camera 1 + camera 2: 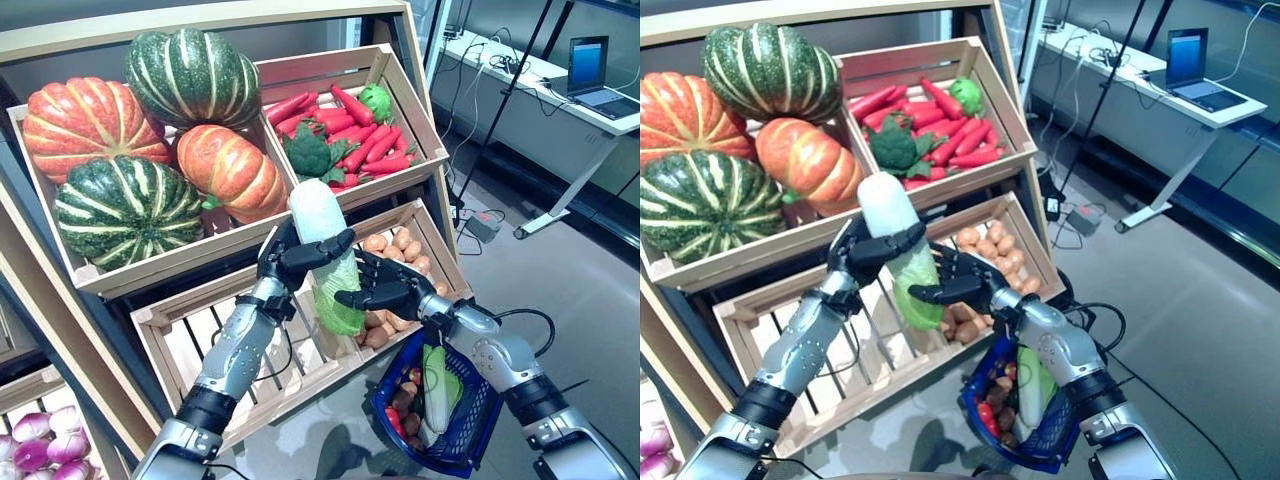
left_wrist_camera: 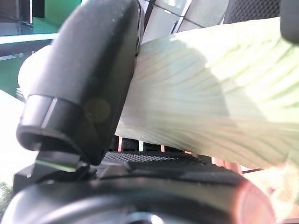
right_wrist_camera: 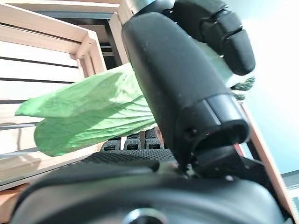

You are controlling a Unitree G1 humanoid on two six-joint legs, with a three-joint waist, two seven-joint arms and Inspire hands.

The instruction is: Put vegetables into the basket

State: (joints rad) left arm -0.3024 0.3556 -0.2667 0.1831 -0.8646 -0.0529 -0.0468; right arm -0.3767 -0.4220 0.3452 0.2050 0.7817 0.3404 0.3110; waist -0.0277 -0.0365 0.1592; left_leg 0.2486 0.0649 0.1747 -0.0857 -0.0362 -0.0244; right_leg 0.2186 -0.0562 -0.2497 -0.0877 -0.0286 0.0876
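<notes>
A napa cabbage (image 1: 320,215) with a white stalk end up and green leaves (image 3: 88,107) hanging down is held in front of the lower crates. My left hand (image 1: 290,255) is shut round its middle, thumb (image 2: 88,84) pressed on the pale ribs (image 2: 210,93). My right hand (image 1: 390,285) reaches in from the right with relaxed fingers at the leafy end; its thumb (image 3: 177,93) stands beside the leaves. A blue basket (image 1: 385,385) hangs below my right forearm, holding another cabbage (image 1: 438,385) and small red and brown vegetables.
Slanted wooden crates stand behind: pumpkins (image 1: 125,205) upper left, red peppers and broccoli (image 1: 345,135) upper right, potatoes (image 1: 395,250) lower right, a slatted crate (image 1: 190,340) lower left. Purple onions (image 1: 35,440) lie far lower left. A desk with a laptop (image 1: 595,80) stands back right.
</notes>
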